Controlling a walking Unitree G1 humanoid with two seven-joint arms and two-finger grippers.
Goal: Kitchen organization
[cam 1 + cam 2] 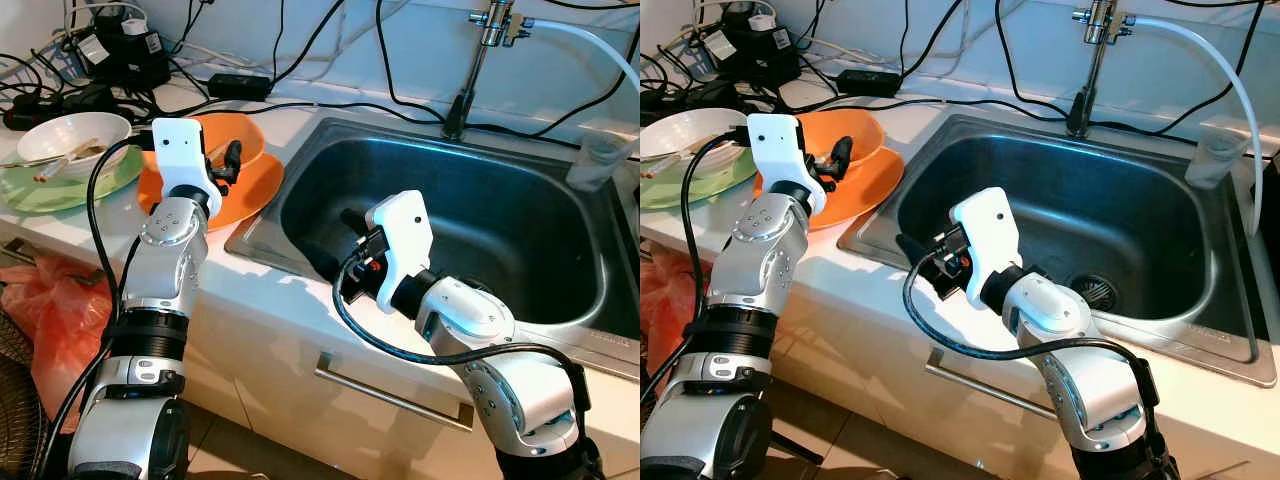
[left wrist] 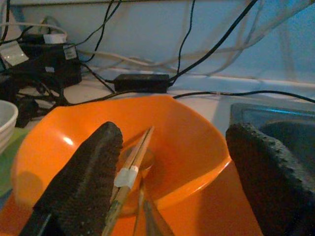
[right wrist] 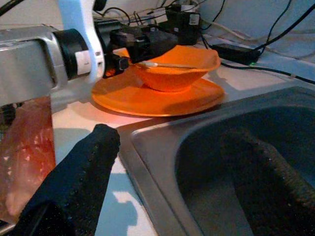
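The left gripper (image 2: 172, 182) sits at the near rim of the orange bowl (image 2: 182, 142), its 2 black fingers (image 2: 81, 182) spread wide apart with nothing clamped between them. A pair of wooden chopsticks (image 2: 132, 164) lies in the bowl, leaning up toward the near side and passing just beside one finger — contact cannot be told. The bowl stands on an orange plate (image 1: 250, 190), which rests on the white counter (image 1: 260, 290) just beside the left edge of the steel sink (image 1: 520, 215).

The right gripper (image 3: 172, 172) hangs over the sink's left front corner, fingers parted and holding nothing; 1 finger lies above the counter edge, the other above the basin.

Further left on the counter, a white bowl (image 1: 70, 135) with utensils in it sits on a green plate (image 1: 45, 190). Black cables and a power adapter (image 1: 238, 85) run along the back wall. A faucet (image 1: 480, 60) rises behind the basin, and a clear plastic cup (image 1: 598, 160) stands at its far right rim. An orange-pink plastic bag (image 1: 45, 300) hangs below the counter at the left.
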